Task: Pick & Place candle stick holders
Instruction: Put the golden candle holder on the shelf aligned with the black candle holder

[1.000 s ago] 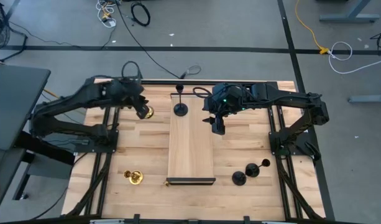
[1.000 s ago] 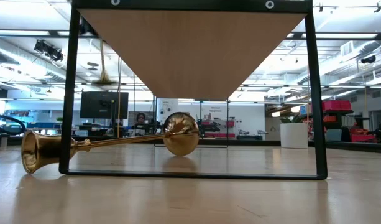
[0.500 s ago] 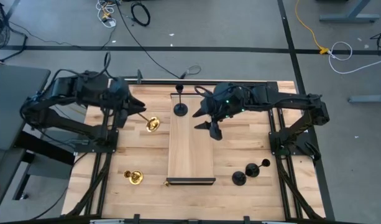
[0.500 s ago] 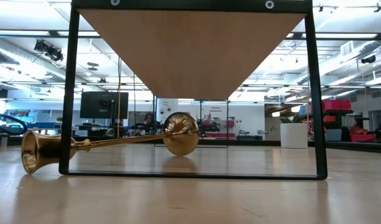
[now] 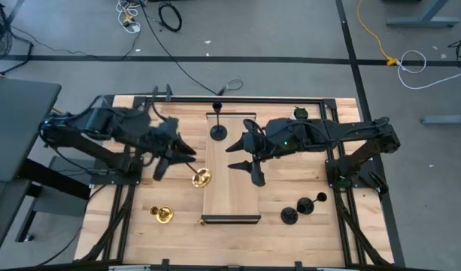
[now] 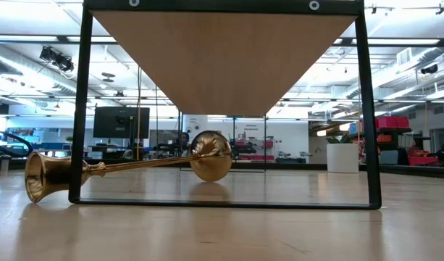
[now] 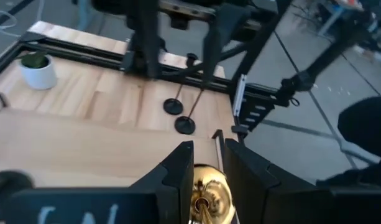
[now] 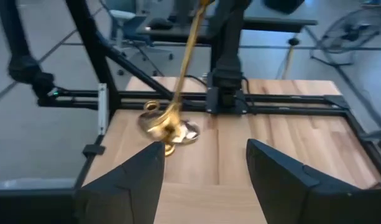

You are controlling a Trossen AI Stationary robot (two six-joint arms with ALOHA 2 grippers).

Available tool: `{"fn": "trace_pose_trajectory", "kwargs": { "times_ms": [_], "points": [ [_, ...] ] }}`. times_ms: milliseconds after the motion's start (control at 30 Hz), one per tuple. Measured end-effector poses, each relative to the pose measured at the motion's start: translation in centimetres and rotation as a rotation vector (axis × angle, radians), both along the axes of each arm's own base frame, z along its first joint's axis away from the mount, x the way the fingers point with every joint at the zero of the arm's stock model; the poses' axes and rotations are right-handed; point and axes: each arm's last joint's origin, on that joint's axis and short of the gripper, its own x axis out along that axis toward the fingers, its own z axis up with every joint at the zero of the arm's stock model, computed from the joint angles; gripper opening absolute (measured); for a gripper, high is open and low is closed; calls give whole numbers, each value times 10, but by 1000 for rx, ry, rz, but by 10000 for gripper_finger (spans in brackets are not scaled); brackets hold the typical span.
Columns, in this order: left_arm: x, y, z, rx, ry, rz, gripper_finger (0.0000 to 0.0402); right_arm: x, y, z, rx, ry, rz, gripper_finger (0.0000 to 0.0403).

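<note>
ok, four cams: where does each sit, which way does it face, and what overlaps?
High: overhead, straight down; both arms, wooden riser.
Low: table level, under the riser; fallen gold candle stick holder, no arm.
Left wrist: behind left gripper, shut on a gold holder.
Right wrist: behind open right gripper, facing that holder.
Shared: high and right wrist both show the carried holder.
</note>
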Motion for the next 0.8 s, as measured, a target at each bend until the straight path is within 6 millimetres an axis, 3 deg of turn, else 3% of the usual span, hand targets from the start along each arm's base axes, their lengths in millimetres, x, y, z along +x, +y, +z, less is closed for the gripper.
{"fn": "trace_pose_trajectory", "kwargs": {
  "times_ms": [267,400,800],
  "points": [
    [34,-15,-14,65,5,-30,90,-6,15,-3,-44,27,-127,228],
    [48,-19,-14,91,-18,-46,89,-8,21,-7,-58,67,-102,228],
    [86,-35,-11,189,-27,-119,89,25,33,-40,-90,131,51,228]
  ]
}}
